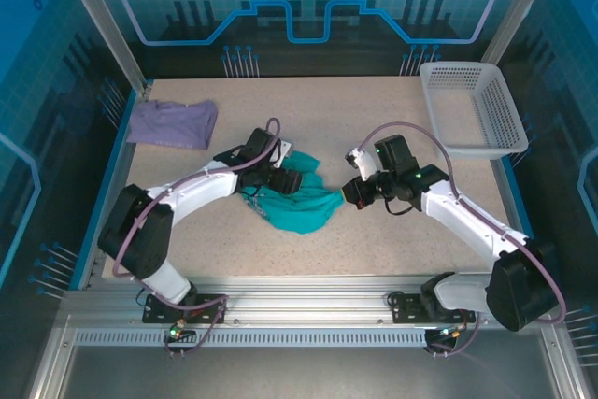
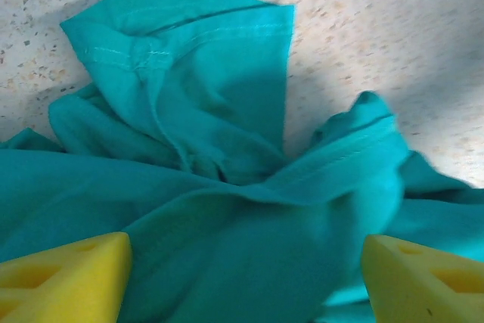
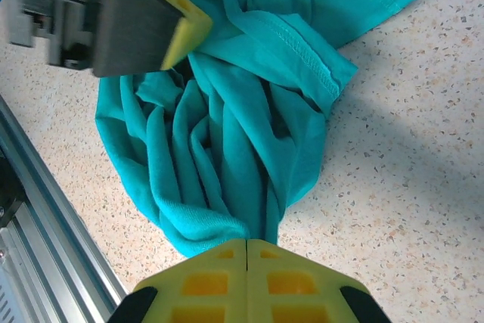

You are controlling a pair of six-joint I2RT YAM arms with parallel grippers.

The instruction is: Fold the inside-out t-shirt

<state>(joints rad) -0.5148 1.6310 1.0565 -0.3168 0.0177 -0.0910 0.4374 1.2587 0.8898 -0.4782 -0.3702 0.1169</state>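
Overhead, the inside-out t-shirt (image 1: pixel 304 212) lay as a crumpled teal heap at the middle of the counter (image 1: pixel 374 249), between the two arms. The left gripper (image 1: pixel 291 182) sat over the heap's far-left part. The right gripper (image 1: pixel 346 195) met its right edge. A lavender shirt (image 1: pixel 173 123) lay well apart at the far left, and a white basket (image 1: pixel 472 105) stood in the far-right corner. Neither belonged to this step.

From the left wrist, the yellow fingers (image 2: pixel 64 277) stood wide apart with nothing pinched. Cloth bulged between them, and a sleeve (image 2: pixel 197 58) with its stitched hem lay just beyond. Closing on the bulge would probably trap several layers, so a single hem or seam edge was the better target.

From the right wrist, the fingers (image 3: pixel 212 285) were pressed together on a gathered edge of the shirt, with folds fanning away from the pinch. One finger of the left gripper hung over the far part of the heap.

The step in hand appeared to be spreading the heap flat before any fold. Recommended procedure:
1. Keep the right pinch firm.
2. Take the second hold well apart from it.
3. Draw the two holds apart, low over the counter.

A sharp lift could pull the cloth out of the pinch.
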